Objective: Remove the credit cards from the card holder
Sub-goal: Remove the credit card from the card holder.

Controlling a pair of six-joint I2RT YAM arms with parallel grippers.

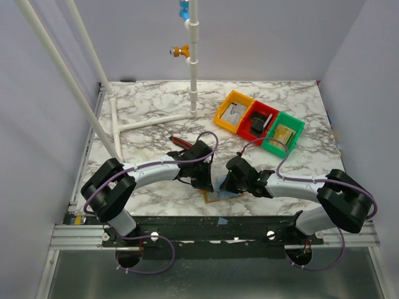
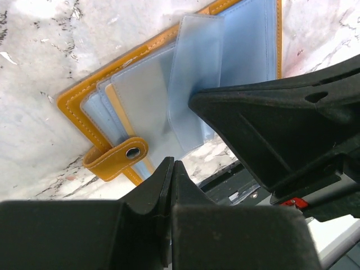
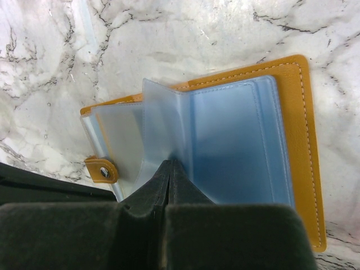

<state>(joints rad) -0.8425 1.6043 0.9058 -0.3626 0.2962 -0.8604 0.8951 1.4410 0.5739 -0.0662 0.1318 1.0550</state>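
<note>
The card holder [image 1: 216, 197] lies open on the marble near the front edge, between both grippers. It shows a mustard border [image 2: 70, 104] and a snap strap [image 2: 115, 159]. Pale grey-blue plastic leaves [image 2: 143, 98] fan out of it, and I cannot tell credit cards from sleeves. One clear leaf [image 3: 163, 121] stands up. My right gripper [image 3: 170, 163] is shut with its tips against that leaf's lower edge; whether it pinches the leaf I cannot tell. My left gripper [image 2: 171, 164] is shut on nothing, just above the holder's near edge beside the strap.
An orange bin [image 1: 234, 112], a red bin [image 1: 259, 119] and a green bin [image 1: 283, 132] stand at the back right. A red-and-black utility knife [image 1: 181, 141] lies behind the left arm. A white pipe frame [image 1: 193, 68] rises at the back. The black front rail [image 1: 206, 224] is close.
</note>
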